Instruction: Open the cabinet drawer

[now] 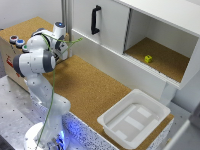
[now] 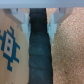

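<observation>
The cabinet drawer (image 1: 112, 64) is a long, low white panel along the bottom of the white cabinet (image 1: 165, 12), and it sits flush, shut. My gripper (image 1: 65, 49) hangs near the drawer's end at the exterior view's left, just off the panel and above the cork surface. In the wrist view the gripper (image 2: 39, 17) is partly open. Its two pale fingertips (image 2: 23, 18) stand apart over a dark gap (image 2: 39, 55) with nothing between them. The drawer itself does not show in the wrist view.
An upright white door with a black handle (image 1: 95, 20) stands above the drawer. Beside it, an open compartment holds a small yellow object (image 1: 148, 58). A white plastic tub (image 1: 134, 117) lies on the cork top (image 1: 85, 85). A cardboard box (image 1: 10, 55) stands behind the arm.
</observation>
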Robot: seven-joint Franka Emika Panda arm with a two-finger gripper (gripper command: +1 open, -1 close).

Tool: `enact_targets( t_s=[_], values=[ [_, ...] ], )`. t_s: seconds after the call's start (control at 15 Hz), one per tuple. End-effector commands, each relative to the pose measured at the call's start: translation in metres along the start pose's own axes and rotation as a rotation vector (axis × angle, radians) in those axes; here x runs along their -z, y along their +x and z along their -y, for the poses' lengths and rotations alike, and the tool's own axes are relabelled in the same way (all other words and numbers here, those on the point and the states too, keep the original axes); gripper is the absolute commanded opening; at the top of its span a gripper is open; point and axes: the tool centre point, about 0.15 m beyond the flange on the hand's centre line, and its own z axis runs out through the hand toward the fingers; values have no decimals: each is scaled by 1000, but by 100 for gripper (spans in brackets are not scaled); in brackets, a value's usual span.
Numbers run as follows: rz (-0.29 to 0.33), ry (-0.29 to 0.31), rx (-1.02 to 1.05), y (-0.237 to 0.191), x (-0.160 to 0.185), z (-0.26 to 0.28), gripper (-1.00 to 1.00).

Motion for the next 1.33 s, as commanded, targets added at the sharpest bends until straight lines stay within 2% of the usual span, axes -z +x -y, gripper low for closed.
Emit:
enact_targets(
  t_s=[0.0, 0.4, 0.73, 1.27],
  values=[
    [107, -10, 19, 9, -20, -2, -100],
    [121, 1, -32, 18, -15, -33, -100],
    [140, -26, -51, 18, -20, -66, -100],
    [131, -45, -98, 24, -18, -108, -100]
  ],
)
